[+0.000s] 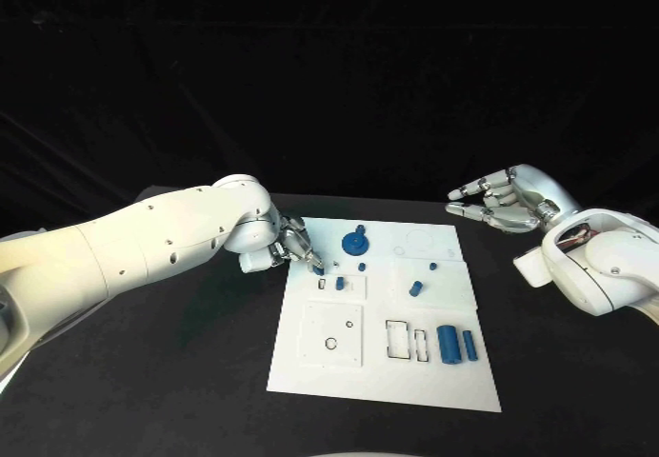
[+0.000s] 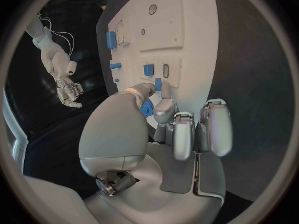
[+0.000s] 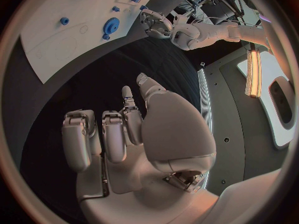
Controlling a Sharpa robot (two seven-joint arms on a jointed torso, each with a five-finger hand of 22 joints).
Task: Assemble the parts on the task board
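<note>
The white task board (image 1: 309,367) lies in the middle of the black table. My left hand (image 1: 292,249) hovers over the board's near-left upper edge and pinches a small rectangular blue part (image 2: 147,108) between thumb and a finger. A blue gear (image 1: 356,245) stands on the board just right of that hand. Two blue cylinders (image 1: 448,343) lie side by side at the board's right. My right hand (image 1: 501,205) is raised off the board's far right corner, fingers apart (image 3: 124,129) and holding nothing.
Several small blue pieces (image 1: 413,286) stand scattered across the board's upper half. A raised square panel (image 1: 329,335) with small holes and a rectangular slot (image 1: 397,341) sit lower on the board. Bare black table (image 1: 165,390) surrounds the board.
</note>
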